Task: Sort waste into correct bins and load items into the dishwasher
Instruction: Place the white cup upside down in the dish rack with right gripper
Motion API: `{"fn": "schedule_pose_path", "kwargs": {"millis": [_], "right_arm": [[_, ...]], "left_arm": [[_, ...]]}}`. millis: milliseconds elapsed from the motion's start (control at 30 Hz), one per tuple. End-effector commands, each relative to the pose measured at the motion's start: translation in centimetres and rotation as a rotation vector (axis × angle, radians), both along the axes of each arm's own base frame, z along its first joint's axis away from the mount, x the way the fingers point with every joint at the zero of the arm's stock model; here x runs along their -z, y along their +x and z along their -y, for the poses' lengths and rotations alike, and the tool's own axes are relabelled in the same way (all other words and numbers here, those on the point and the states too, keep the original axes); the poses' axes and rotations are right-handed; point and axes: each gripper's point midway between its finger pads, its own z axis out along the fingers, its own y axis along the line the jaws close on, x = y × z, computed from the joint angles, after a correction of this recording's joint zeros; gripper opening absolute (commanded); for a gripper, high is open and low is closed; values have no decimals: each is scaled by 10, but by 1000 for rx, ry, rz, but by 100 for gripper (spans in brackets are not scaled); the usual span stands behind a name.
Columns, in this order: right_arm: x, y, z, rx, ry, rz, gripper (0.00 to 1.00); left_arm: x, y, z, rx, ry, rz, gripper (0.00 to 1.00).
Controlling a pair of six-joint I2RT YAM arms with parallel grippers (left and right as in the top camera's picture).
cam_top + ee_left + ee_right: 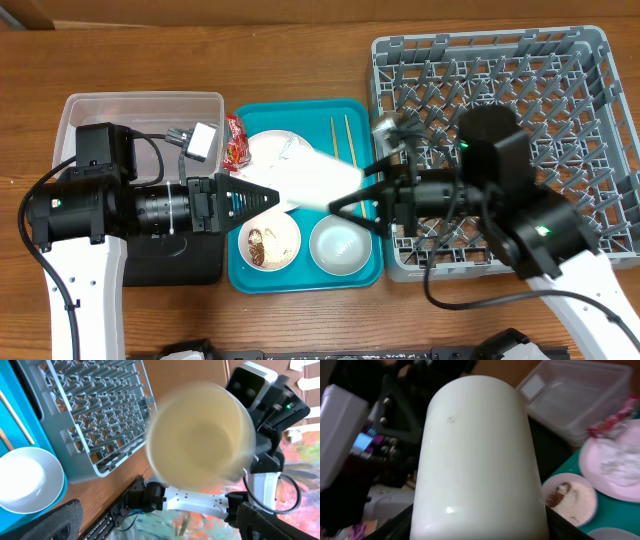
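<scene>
Left claw [265, 197] spread open, right claw [345, 205] gripping the small white cup [322, 182]; best set mouth-down between pegs of the grey plastic dish rack [590, 70] at the right edge of the desk [300, 60].

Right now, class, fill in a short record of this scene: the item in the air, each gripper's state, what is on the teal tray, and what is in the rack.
item in the air: white cup, lying sideways between the two grippers
right gripper: closed on the cup
left gripper: open, fingers wide
teal tray: pinkish plate with napkin, red wrapper, chopsticks, dish with food scraps, empty bowl
dish rack: no dishes visible; partly hidden by the right arm
</scene>
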Motion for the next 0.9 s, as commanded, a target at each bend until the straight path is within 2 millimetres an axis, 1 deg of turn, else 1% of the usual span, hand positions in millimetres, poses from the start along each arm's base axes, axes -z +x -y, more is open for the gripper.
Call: {"fn": "schedule_pose_path", "kwargs": {"millis": [0, 33, 100, 167, 200, 267, 300, 400, 467, 600, 700, 733, 867], "right_arm": [[16, 41, 49, 389, -197, 42, 46], [23, 44, 61, 458, -244, 28, 46], [44, 48, 95, 641, -373, -36, 46], [65, 44, 126, 787, -498, -109, 46], [75, 41, 138, 840, -554, -149, 46], [90, 34, 152, 888, -635, -206, 46], [97, 29, 156, 889, -673, -236, 46], [119, 20, 160, 873, -766, -330, 47], [132, 18, 161, 854, -826, -378, 47], [168, 6, 157, 765, -966, -541, 46], [185, -3, 158, 720, -1055, -621, 46], [194, -8, 156, 684, -1108, -659, 46], [206, -13, 137, 556, -1127, -672, 44]], "left_arm": [[1, 2, -2, -3, 29, 34, 100], [3, 2, -3, -6, 42, 33, 100], [6, 3, -4, -11, 62, 34, 100], [7, 4, -5, -11, 69, 37, 100], [7, 4, -5, -12, 69, 37, 100], [7, 5, -5, -12, 70, 44, 100], [6, 6, -5, -12, 70, 48, 100], [6, 6, -5, -12, 71, 54, 100], [6, 6, -5, -13, 71, 54, 100], [15, 7, -8, -26, 119, 30, 100], [18, 7, -10, -32, 140, 21, 100], [18, 7, -10, -32, 140, 21, 100], [19, 7, -10, -32, 142, 21, 100]]}}
